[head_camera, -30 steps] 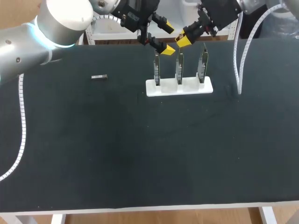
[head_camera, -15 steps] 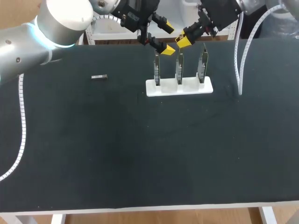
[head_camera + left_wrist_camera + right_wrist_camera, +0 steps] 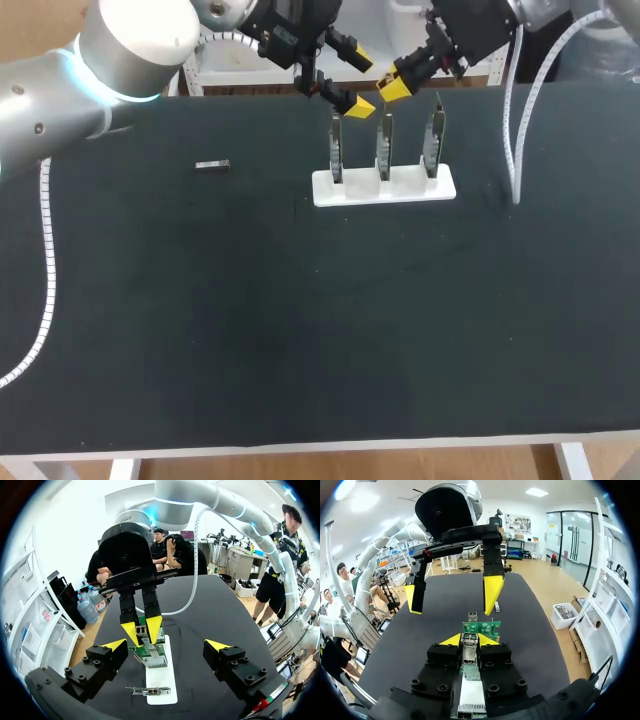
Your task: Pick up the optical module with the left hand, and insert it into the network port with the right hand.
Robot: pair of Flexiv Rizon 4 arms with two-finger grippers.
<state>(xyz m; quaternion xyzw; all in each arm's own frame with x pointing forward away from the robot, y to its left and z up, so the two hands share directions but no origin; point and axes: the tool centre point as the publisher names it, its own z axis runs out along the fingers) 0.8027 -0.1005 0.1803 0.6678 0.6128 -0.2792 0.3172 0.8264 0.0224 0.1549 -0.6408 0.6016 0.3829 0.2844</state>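
Observation:
A silver optical module sits between the yellow tips of my right gripper, which is shut on it. This gripper hangs just above the middle one of three upright green port boards that stand in a white base at the table's far side. My left gripper hovers wide open and empty just left of it, above the left board. In the left wrist view my left gripper faces the right gripper over the boards.
A second small module lies flat on the black table, left of the base. A white coiled cable hangs from my right arm down to the table, right of the base. Another cable trails along the left edge.

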